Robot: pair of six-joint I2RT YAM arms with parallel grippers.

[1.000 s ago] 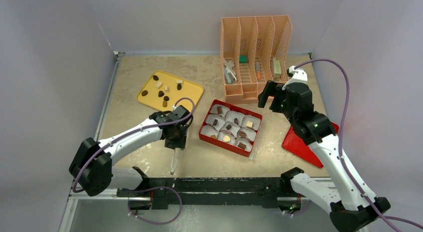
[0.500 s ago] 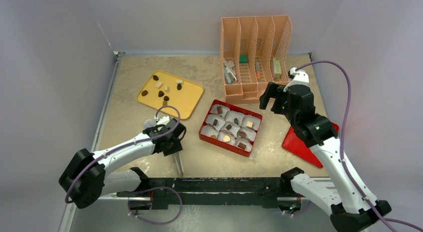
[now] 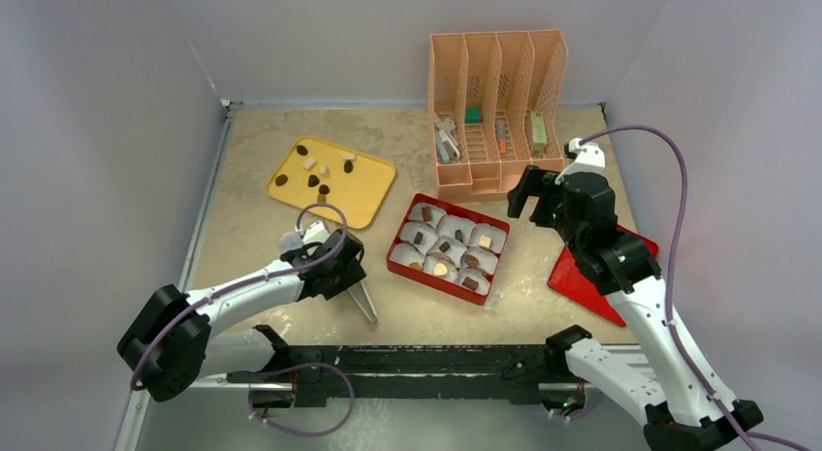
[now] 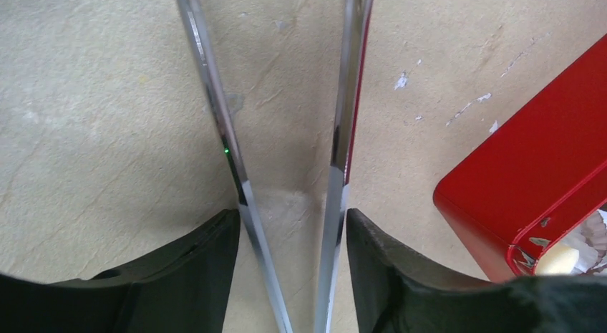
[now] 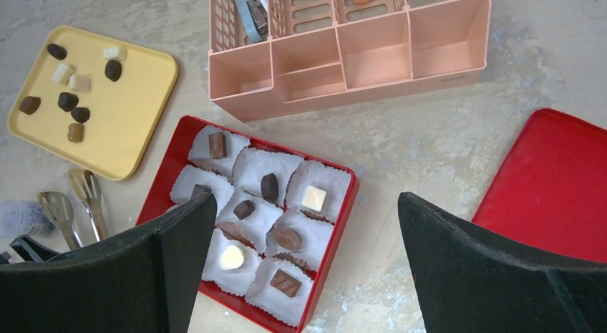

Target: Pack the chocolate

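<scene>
Steel tongs (image 3: pixel 365 305) have swung rightward — left gripper (image 3: pixel 347 276) clamping them.

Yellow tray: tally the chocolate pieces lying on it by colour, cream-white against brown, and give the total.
Cream-white chocolate pieces: 3
Brown chocolate pieces, dark to tan: 6
Total on the yellow plastic tray: 9
</scene>
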